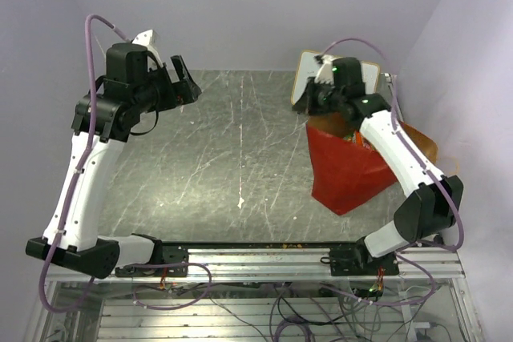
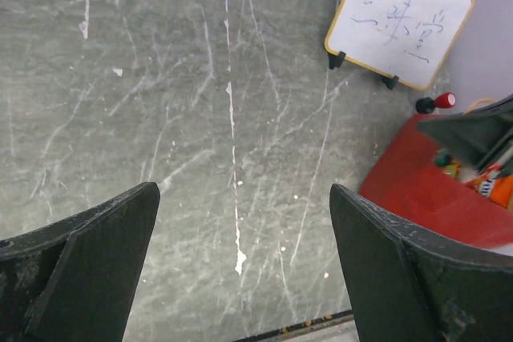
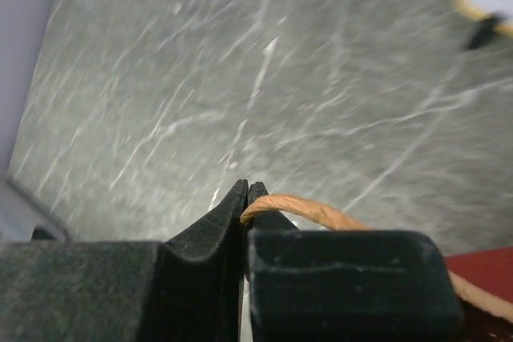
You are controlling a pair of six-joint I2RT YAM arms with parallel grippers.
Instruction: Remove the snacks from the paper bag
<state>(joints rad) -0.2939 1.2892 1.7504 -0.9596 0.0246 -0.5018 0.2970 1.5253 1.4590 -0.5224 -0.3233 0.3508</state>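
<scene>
The red paper bag (image 1: 349, 170) stands at the right of the table, its mouth up. Snack packets (image 1: 355, 138) show inside its mouth, and orange ones show in the left wrist view (image 2: 493, 183). My right gripper (image 1: 303, 102) is shut on the bag's tan cord handle (image 3: 309, 210) and holds it up above the bag's left rim. In the right wrist view the right gripper (image 3: 247, 191) has its jaws pressed together on the cord. My left gripper (image 1: 183, 79) is open and empty, high over the table's far left. In its own view the left gripper (image 2: 244, 222) shows only bare table between its jaws.
A small whiteboard (image 1: 308, 76) with a tan frame stands at the back right, also in the left wrist view (image 2: 398, 19). A red-capped black marker (image 2: 435, 103) lies by it. The grey marbled table (image 1: 240, 158) ends at a metal rail (image 1: 264, 255) in front.
</scene>
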